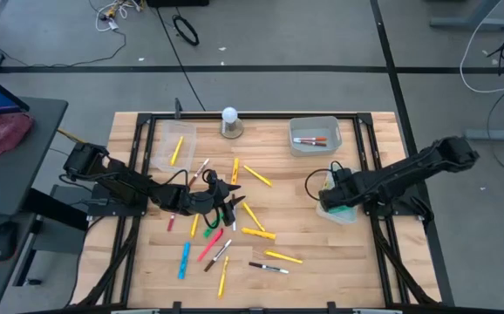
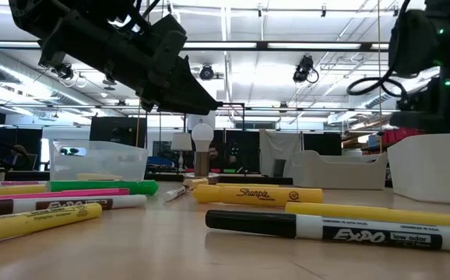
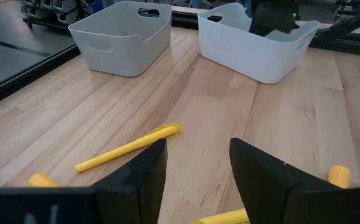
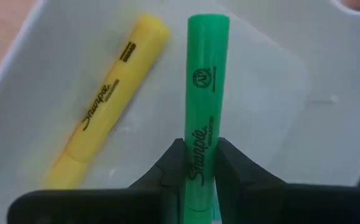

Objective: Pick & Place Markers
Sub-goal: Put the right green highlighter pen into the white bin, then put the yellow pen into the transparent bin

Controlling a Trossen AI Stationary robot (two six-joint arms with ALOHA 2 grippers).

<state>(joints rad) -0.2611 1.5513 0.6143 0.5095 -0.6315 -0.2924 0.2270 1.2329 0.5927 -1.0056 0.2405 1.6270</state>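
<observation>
Several markers lie loose on the wooden table: a yellow one [image 1: 258, 233], a blue one [image 1: 184, 260], a red one [image 1: 210, 245] and a dark-capped white one [image 1: 269, 268]. My left gripper [image 1: 231, 197] is open and empty well above the table's middle; in its wrist view [image 3: 198, 168] a yellow marker [image 3: 130, 148] lies beyond its fingers. My right gripper [image 1: 329, 197] is inside a white bin [image 1: 350, 214] at the right, shut on a green highlighter [image 4: 206, 81]. A yellow highlighter [image 4: 108, 102] lies on that bin's floor. My right gripper pinches the green highlighter's barrel [image 4: 200, 146] between its two fingers, near one end. The highlighter lies across the fingers and sticks out to one side.
A grey bin [image 1: 315, 146] at the back right holds a few markers. A clear container [image 1: 166, 150] at the back left holds a yellow marker. A white round-topped knob [image 1: 229, 119] stands at the far edge. A black frame [image 1: 261, 114] borders the table.
</observation>
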